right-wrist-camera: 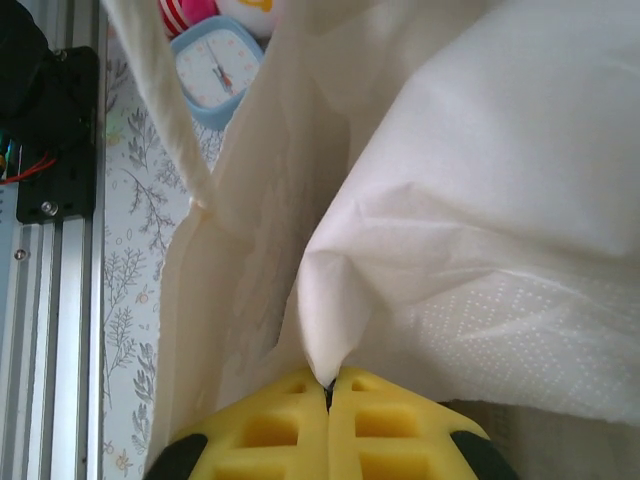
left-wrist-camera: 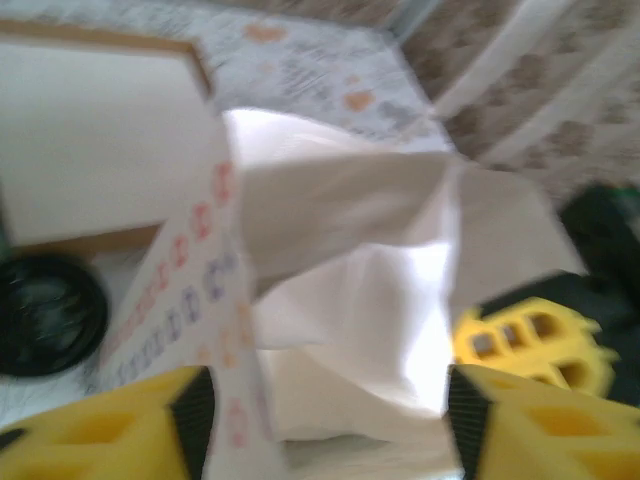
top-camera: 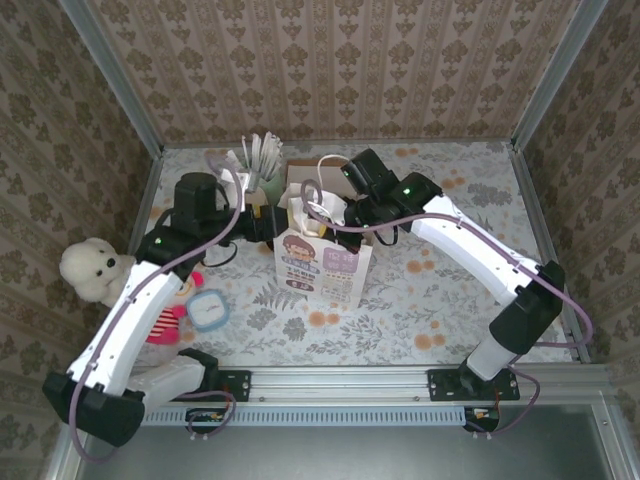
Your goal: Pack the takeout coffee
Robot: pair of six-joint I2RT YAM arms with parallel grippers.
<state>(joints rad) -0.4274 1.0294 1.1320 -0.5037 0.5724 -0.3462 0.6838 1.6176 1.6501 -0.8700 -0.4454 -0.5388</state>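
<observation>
A white printed paper bag (top-camera: pixel 322 262) stands upright mid-table with both grippers at its mouth. My right gripper (right-wrist-camera: pixel 328 385) is shut on a pinched fold of a thin white sheet inside the bag's mouth. My left gripper (left-wrist-camera: pixel 330 425) is open over the bag's mouth, and the printed wall (left-wrist-camera: pixel 200 290) passes just inside its left finger (left-wrist-camera: pixel 190 420). The right gripper's yellow fingers (left-wrist-camera: pixel 530 345) show inside the bag's mouth. The takeout coffee is hidden. A blurred round black thing (left-wrist-camera: pixel 45 315) lies left of the bag; whether it sits on a cup I cannot tell.
A brown cardboard box (top-camera: pixel 300 178) stands just behind the bag, next to a cup of white straws (top-camera: pixel 255 160). A cream plush toy (top-camera: pixel 90 270) and a small blue clock (top-camera: pixel 210 308) lie at the left. Metal frame rails edge the table.
</observation>
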